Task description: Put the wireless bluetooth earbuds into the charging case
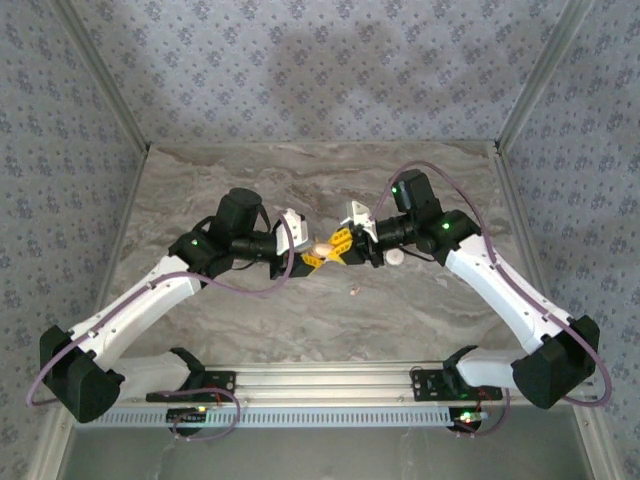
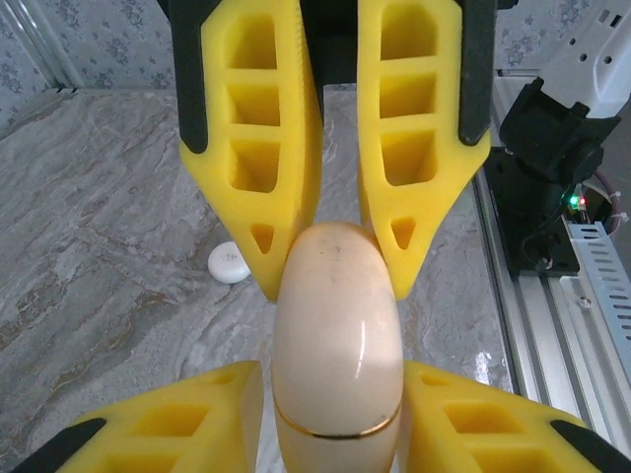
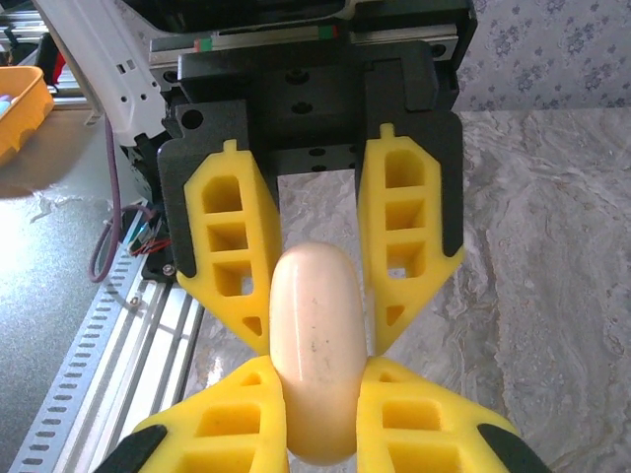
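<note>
While the charging case (image 1: 322, 244) hangs above the middle of the worktop (image 1: 300, 190), the left tool (image 2: 333, 379) and right tool (image 3: 320, 379) each pinch one end, its long axis running between them.

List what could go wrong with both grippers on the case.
1. The case is smooth and rounded, and the left gripper and right gripper pinch it only near their fingertips. It could squirt out and drop onto the table.
2. The four fingers nearly meet around it, so any twist or pull may knock them together.
</note>
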Tool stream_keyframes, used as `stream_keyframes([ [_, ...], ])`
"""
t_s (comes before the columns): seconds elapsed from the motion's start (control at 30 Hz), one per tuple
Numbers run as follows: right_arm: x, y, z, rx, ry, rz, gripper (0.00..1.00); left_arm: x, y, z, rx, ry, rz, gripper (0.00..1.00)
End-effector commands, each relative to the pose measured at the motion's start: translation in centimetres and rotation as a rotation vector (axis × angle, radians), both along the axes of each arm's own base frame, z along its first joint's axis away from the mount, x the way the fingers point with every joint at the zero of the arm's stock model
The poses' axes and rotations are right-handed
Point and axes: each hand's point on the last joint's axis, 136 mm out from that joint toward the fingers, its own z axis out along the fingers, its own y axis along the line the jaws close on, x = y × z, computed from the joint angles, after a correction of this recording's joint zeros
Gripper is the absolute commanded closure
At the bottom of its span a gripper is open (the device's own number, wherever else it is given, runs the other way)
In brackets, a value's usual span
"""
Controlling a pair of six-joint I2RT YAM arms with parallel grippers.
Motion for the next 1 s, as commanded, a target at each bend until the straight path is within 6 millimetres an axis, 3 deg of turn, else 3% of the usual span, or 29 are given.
stream_keyframes([
  [0.0,-0.2,0.2,1.2,0.007,-0.017,0.008,0.85,-0.4,-0.2,2.5,-0.054,-0.037,-0.025,0.69],
  [0.1,-0.1,0.2,1.2,0.005,-0.017,0.004,0.84,-0.4,-0.2,2.3,-0.049,-0.032,-0.026,0.74],
  [0.2,-0.1,0.2,1.3,0.009,0.005,-0.007,0.68,-0.4,-0.2,2.1,-0.043,-0.027,-0.030,0.75],
  [0.3,0.7,-0.1,1.8,0.025,0.009,-0.033,0.62,-0.6,-0.2,2.1,-0.042,-0.021,-0.039,0.75],
  [0.6,3.0,-1.4,2.9,0.062,0.015,-0.121,0.61,-1.0,-0.3,2.0,-0.041,-0.016,-0.051,0.77],
  [0.97,4.2,-1.5,2.3,0.045,0.032,-0.179,0.61,-0.9,-0.5,2.2,-0.071,-0.019,-0.049,0.78],
])
